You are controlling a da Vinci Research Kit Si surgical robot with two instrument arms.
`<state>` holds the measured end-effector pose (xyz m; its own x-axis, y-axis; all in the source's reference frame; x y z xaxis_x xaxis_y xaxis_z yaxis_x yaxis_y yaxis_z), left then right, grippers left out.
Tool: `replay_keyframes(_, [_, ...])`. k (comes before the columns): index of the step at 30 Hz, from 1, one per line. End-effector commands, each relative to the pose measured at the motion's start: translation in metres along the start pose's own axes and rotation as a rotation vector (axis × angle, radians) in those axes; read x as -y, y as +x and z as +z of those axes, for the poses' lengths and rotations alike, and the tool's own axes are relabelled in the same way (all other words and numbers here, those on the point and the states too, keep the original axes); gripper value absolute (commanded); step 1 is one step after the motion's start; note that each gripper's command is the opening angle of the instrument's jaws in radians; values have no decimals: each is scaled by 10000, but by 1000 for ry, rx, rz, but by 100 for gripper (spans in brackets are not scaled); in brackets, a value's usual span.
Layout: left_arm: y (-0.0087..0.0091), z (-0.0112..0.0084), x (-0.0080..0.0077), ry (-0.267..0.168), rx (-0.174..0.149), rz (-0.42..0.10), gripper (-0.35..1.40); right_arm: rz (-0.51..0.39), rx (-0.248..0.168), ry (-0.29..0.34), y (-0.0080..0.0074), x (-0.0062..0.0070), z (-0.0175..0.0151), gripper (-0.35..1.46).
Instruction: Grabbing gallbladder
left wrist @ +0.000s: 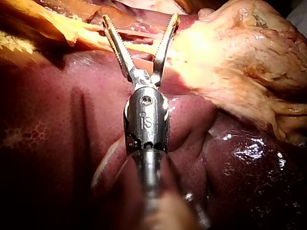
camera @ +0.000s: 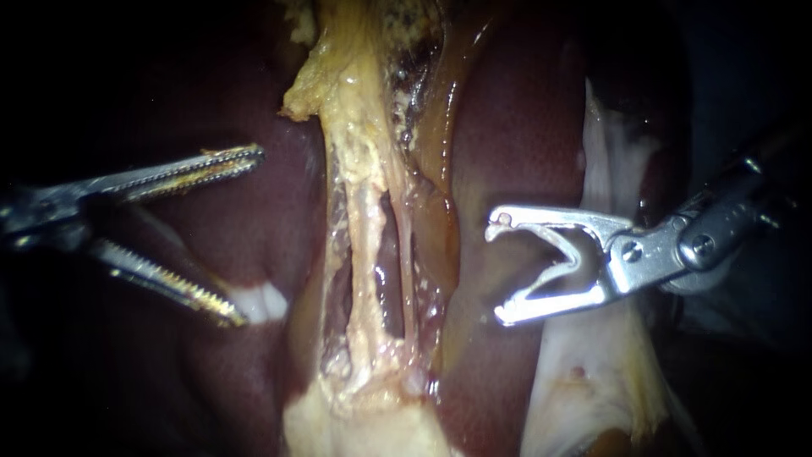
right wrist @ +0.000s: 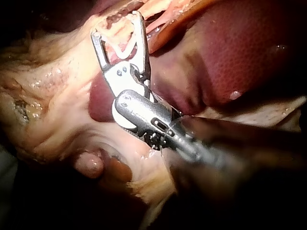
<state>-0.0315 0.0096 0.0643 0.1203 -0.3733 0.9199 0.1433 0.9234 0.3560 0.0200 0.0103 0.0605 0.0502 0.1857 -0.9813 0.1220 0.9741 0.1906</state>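
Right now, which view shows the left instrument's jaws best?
Left wrist view: left instrument sits central and lit, both toothed jaws open. Endoscope view shows them open too, but dim at the edge. Right wrist view: absent.

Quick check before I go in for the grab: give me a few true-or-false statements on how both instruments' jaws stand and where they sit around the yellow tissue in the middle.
1. The left instrument has its jaws open. True.
2. The right instrument is shut on tissue. False: its jaws stand apart and hold an open white clip.
3. The two instruments flank the yellowish tissue strip, one on each side. True.
4. The left instrument's jaws are smooth. False: both show teeth along their inner faces.
5. Dark red liver shows behind the right instrument's jaws in the endoscope view. True.
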Motion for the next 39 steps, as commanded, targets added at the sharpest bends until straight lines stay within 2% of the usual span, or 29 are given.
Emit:
replay_keyframes(1, [-3,0,-2,2,4,4,106,0,0,0,0,0,0,60])
replay_keyframes(2, [-5,0,-4,-5,6,-10,106,0,0,0,0,0,0,60])
replay_keyframes(5, [-15,-2,-20,-70,13,-29,108,0,0,0,0,0,0,60])
replay_keyframes(6, [-21,-3,-29,-101,20,-49,109,0,0,0,0,0,0,60])
replay_keyframes(11, [-35,-6,-70,-186,32,-127,106,0,0,1,0,1,-1,60])
replay_keyframes(14, [-32,-4,-90,-228,33,-200,99,0,0,0,-1,1,-1,60])
replay_keyframes(19, [-11,12,-108,-249,41,-328,93,0,0,0,-1,0,-1,60])
replay_keyframes(24, [6,25,-116,-255,36,-399,89,0,0,0,-1,0,0,60])
replay_keyframes(29, [17,33,-117,-266,0,-460,84,-1,0,1,-1,1,-1,60])
replay_keyframes(35, [24,45,-114,-280,-24,-498,79,-1,0,1,-1,1,-1,60])
replay_keyframes(39, [28,51,-112,-287,-40,-525,69,-1,0,1,0,1,-1,60])
